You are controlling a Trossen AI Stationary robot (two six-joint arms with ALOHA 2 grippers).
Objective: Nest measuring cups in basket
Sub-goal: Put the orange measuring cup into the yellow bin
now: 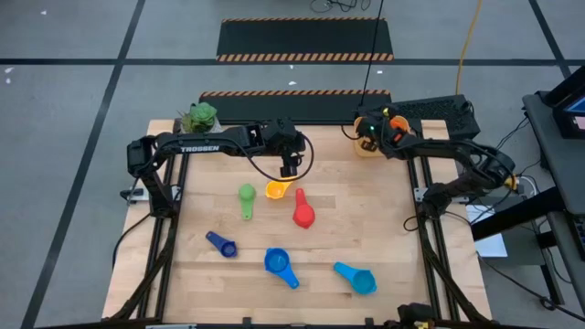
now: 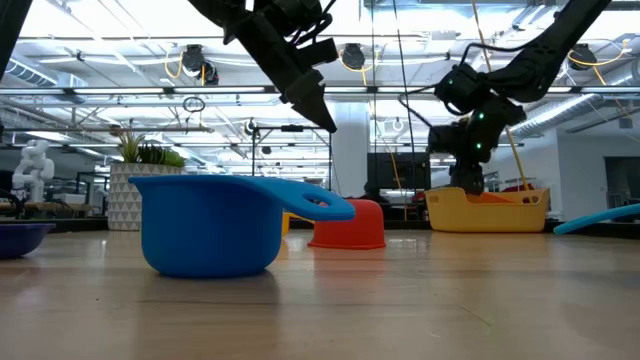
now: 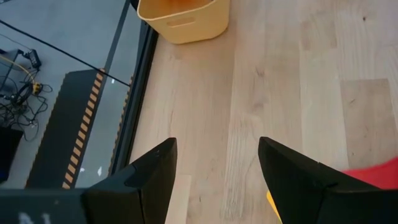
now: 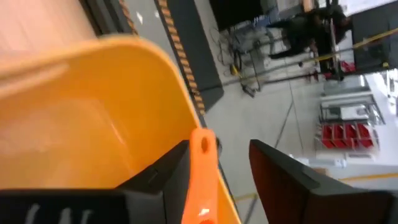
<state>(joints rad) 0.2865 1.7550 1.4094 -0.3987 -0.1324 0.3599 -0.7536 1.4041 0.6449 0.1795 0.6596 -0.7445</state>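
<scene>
Right now the right gripper [image 1: 370,137] hangs over the basket [image 1: 366,149] at the far right corner of the table [image 1: 366,228], and its fingers are opening to let go of the orange cup [image 4: 200,180]; in the right wrist view the flat orange handle stands between the two dark fingers, with the yellow-orange wall of the basket just behind it. The left gripper [image 1: 288,169] is above the middle of the far side of the table, with its fingers apart and nothing between them, and it is raised over the yellow cup [image 1: 277,189]. On the table lie the other cups: the green cup [image 1: 247,196] is just beside the yellow one, the red cup [image 1: 303,213] is near them on the right, the dark blue cup [image 1: 222,244] is toward the near left, the blue cup [image 1: 278,263] is at the near middle, and the light blue cup [image 1: 358,278] is at the near right. These cups lie apart from each other and well apart from the basket. A white pot with a plant [image 1: 198,116] stands at the far left corner.
</scene>
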